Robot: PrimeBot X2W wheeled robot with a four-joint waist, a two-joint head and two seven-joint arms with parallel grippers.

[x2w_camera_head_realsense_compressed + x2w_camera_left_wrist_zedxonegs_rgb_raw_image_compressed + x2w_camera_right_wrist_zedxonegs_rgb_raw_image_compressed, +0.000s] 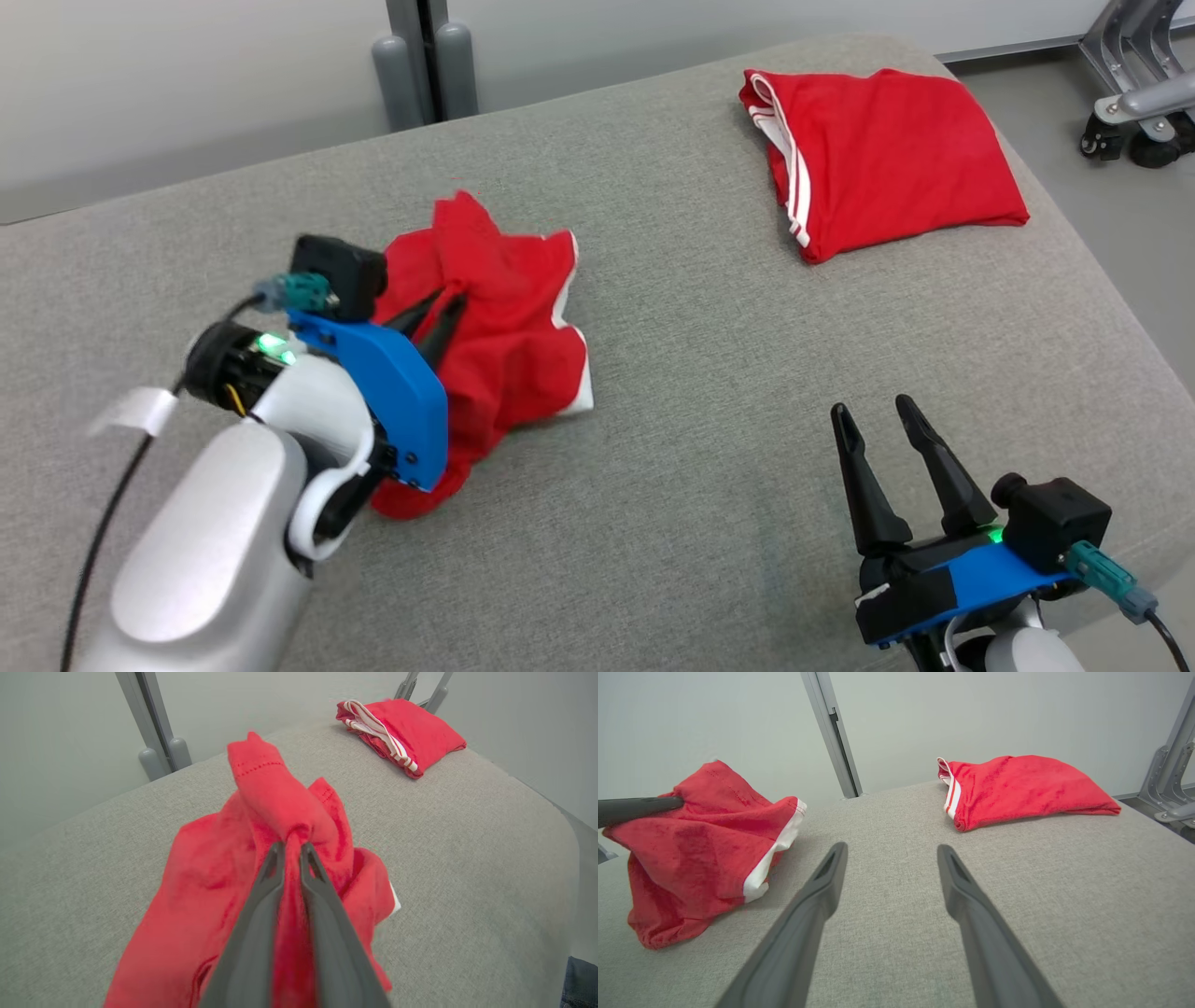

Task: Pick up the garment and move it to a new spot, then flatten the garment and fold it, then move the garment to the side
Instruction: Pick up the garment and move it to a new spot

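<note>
left gripper pinches a raised fold of the crumpled red garment, left of the grey cushion's middle; light, limp cloth, probably better taken by the hem. right gripper gapes empty.

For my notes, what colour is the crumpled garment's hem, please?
White hem; right wrist view shows it best.
</note>
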